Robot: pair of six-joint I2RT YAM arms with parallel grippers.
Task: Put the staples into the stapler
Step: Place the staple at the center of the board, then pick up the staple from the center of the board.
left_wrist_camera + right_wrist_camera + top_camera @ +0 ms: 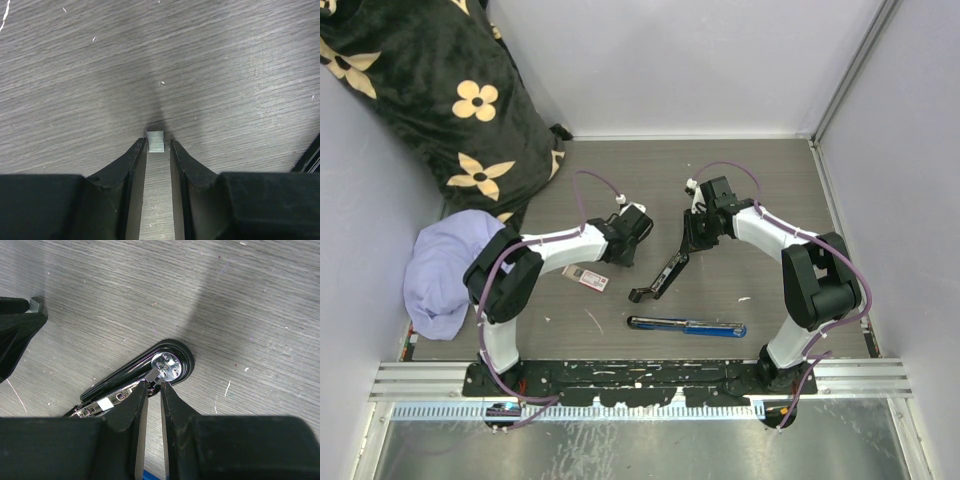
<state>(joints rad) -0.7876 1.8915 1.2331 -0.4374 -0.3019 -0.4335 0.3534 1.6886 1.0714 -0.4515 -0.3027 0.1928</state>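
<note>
Grey wood-grain bench (770,200) between white walls; the staples box (586,278), white with a pink label, lies flat beside the left arm, its contents not discernible; left fingers (136,155) are closing around a small silvery staple strip (155,140); right fingers (172,397) press nearly together on a thin part of the opened black stapler (170,362); a blue stapler (686,327) lies nearer the bases.

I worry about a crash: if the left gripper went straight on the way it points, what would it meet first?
Bare table, it seems; the staple strip is still loose between the open jaws of the left gripper, whose fingertips would touch first. Height above the table is unclear.
</note>
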